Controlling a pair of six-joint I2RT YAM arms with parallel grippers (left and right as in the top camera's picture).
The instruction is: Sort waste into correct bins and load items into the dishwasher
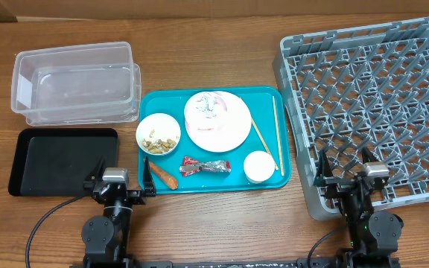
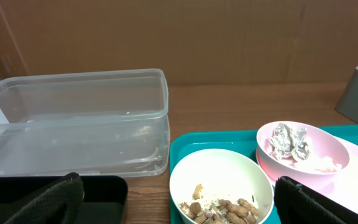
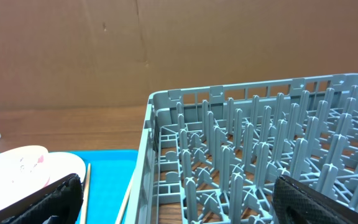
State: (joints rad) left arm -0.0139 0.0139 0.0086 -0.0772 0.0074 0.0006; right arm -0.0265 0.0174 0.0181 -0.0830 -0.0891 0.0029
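Note:
On the teal tray (image 1: 214, 184) lie a small white bowl (image 1: 158, 134) of beige scraps (image 2: 225, 211), a pink plate (image 1: 226, 134) bearing a pink bowl (image 2: 300, 155) with crumpled paper (image 2: 289, 140), a foil wrapper (image 1: 205, 166), a carrot (image 1: 164, 176), a white cup (image 1: 259, 166) and two chopsticks (image 1: 276, 134). The clear tub (image 1: 73, 78) and black tray (image 1: 62, 160) sit at left, the grey dish rack (image 1: 371, 104) at right. My left gripper (image 1: 121, 176) hangs open near the tray's front left corner. My right gripper (image 1: 344, 165) is open over the rack's front left edge.
A brown cardboard wall closes off the far side in both wrist views. Bare wood runs along the table's front edge beside both arm bases. The rack's raised wall (image 3: 157, 155) stands just right of the teal tray (image 3: 110, 180).

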